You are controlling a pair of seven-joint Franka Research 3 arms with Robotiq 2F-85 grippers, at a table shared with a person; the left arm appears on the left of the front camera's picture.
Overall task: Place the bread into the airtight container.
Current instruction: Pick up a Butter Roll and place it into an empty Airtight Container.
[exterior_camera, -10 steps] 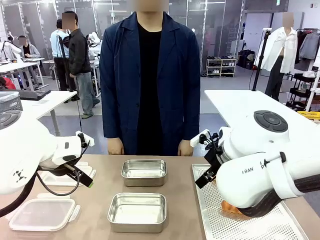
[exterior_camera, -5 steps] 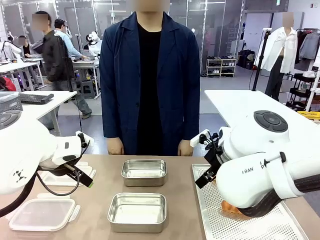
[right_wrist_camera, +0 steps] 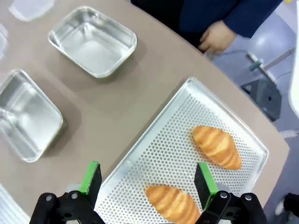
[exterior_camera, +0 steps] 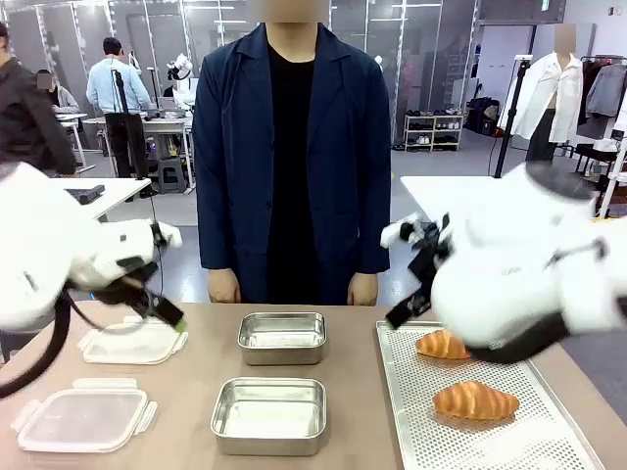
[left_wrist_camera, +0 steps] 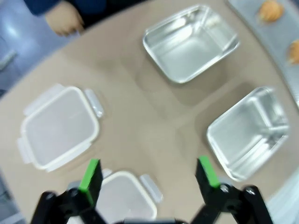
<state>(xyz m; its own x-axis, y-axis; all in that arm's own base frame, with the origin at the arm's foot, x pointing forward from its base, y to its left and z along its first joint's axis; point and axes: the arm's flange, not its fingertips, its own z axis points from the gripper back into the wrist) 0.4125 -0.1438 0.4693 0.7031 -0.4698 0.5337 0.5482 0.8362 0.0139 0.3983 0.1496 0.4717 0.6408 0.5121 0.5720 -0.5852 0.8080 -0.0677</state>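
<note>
- Right tool [right_wrist_camera: 147,173] stands wide, empty, above bread [right_wrist_camera: 174,204] at lower frame.
- Left tool [left_wrist_camera: 148,170] stands wide, empty.
- Risk: excess closing force crushes bread; off-centre grip drops it.

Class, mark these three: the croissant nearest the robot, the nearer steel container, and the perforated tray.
near croissant [exterior_camera: 475,399], front view, middle of its crust.
near steel container [exterior_camera: 269,411], front view, its bare floor.
perforated tray [exterior_camera: 509,446], front view, bare patch near its front edge.

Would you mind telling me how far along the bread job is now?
Done: nothing; both square steel containers are empty. In hand: nothing; the right claw hangs open above the perforated metal tray. Left: both golden croissants on it need moving; the clear plastic lids lie aside.
</note>
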